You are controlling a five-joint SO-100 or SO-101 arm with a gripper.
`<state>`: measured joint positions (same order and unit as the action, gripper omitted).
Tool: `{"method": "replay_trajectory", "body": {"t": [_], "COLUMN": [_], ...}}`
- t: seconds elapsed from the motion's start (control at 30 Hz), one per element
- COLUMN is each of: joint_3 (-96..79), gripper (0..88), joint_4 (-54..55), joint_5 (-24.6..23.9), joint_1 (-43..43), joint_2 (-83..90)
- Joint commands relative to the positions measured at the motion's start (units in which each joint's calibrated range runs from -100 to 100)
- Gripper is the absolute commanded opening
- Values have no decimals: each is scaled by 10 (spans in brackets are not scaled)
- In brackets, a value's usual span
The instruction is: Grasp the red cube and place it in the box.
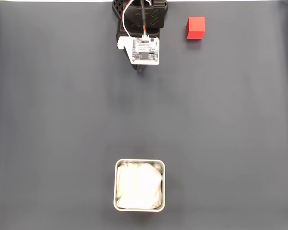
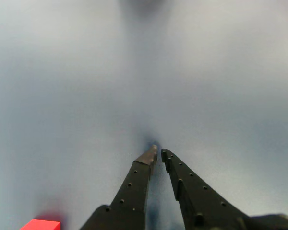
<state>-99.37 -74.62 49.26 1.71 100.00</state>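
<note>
In the fixed view: box (image 1: 139, 185) low at centre on the dark mat (image 1: 57, 120), white padding inside; gripper (image 1: 141, 70) at top centre, nearly clenched, grasping nothing; red cube (image 1: 196, 27) just right of it, apart. In the wrist view: cube (image 2: 40, 224) bottom left, fingers (image 2: 139, 179) almost together.

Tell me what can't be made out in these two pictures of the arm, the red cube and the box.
- The red cube: in the wrist view the bottom edge cuts it off, leaving just a corner.
- The gripper: in the fixed view the arm's own body and camera board cover the fingers.
- The box: white padding hides its floor in the fixed view.
- Table surface: blurred in the wrist view.
</note>
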Motion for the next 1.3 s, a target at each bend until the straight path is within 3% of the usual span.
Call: {"method": "replay_trajectory", "body": {"t": [0.0, 1.0, 1.27], "joint_3": [-5, -5, 60], "gripper": [0, 0, 0], "joint_4": [-13, -12, 199], "joint_5": [1, 2, -22], "joint_1": [-5, -5, -6], "joint_2": [-2, -2, -57]}}
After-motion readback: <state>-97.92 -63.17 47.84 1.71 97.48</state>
